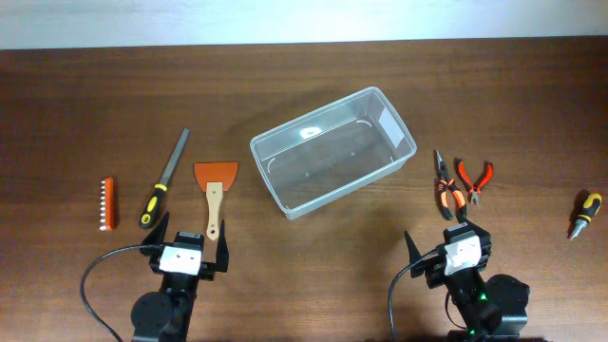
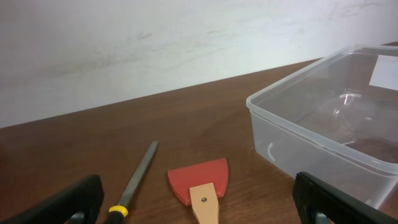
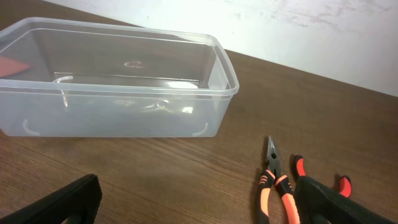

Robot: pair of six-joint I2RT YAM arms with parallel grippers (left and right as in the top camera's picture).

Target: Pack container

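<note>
The clear plastic container sits empty at the table's middle, also in the left wrist view and right wrist view. An orange scraper with a wooden handle and a file with a yellow-black handle lie left of it, just ahead of my open left gripper; both show in the left wrist view, the scraper and the file. Needle-nose pliers and red cutters lie right of the container, ahead of my open right gripper. The pliers show in the right wrist view.
An orange bit holder lies at the far left. A yellow-black screwdriver lies at the far right edge. A white wall runs behind the table's far edge.
</note>
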